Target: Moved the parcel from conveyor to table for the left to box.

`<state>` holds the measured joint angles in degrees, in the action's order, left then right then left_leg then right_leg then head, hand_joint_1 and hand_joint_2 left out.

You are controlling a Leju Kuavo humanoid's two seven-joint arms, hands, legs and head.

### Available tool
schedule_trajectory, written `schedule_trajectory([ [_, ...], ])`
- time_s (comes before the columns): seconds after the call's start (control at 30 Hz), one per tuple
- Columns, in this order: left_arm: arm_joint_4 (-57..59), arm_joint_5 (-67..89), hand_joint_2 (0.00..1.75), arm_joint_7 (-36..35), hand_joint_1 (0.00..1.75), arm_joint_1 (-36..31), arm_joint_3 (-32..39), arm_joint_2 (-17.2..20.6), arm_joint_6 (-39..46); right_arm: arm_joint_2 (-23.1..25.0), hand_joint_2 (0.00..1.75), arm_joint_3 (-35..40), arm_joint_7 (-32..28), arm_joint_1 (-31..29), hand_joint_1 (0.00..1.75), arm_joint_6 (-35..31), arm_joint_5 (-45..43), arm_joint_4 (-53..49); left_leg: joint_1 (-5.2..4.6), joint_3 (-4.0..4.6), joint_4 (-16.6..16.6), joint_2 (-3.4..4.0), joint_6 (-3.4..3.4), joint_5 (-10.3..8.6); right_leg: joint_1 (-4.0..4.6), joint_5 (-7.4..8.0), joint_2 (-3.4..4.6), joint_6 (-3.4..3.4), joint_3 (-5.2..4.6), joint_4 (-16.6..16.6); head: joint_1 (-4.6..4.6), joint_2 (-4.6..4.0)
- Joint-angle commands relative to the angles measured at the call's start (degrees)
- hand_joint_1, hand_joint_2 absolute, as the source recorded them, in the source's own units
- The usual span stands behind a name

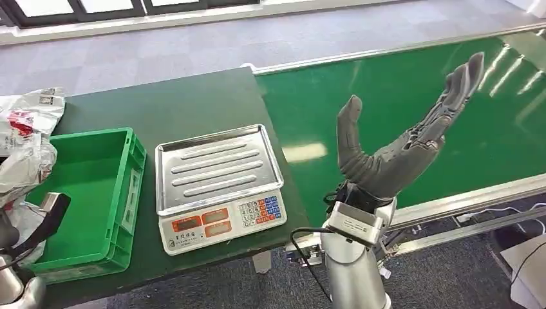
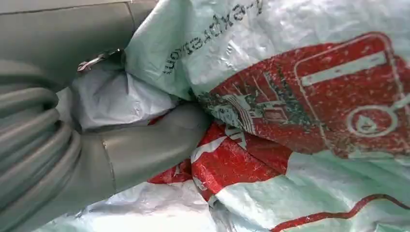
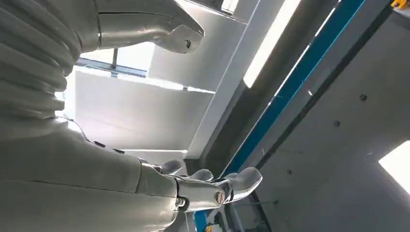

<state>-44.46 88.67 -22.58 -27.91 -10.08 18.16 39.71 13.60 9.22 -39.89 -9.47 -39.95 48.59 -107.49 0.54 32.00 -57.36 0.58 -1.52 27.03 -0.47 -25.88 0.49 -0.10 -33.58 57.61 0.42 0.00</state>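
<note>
Currently my right hand (image 1: 399,148) waits wide open, empty, above the conveyor (image 1: 412,109); the left hand (image 2: 145,145) presses parcels (image 2: 300,96). Next, I'd await a parcel.

Head high, downward (wrists close)

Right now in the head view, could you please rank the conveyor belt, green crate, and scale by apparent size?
1. Conveyor belt, largest.
2. Green crate and scale look alike, so I won't rank them.
</note>
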Motion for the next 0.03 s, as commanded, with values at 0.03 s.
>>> schedule_trajectory([
  [0.03, 6.1, 1.3, 0.0, 6.7, 0.0, -3.8, 4.8, -4.8, -0.2, 6.4, 1.75, -3.7, -0.1, 4.1, 0.0, 0.0, 0.2, 0.4, 0.01, -0.02, 0.1, -0.32, 0.03, -0.1, 0.02, -0.02, -0.32, -0.01, 0.11, -0.1, 0.0, 0.0],
])
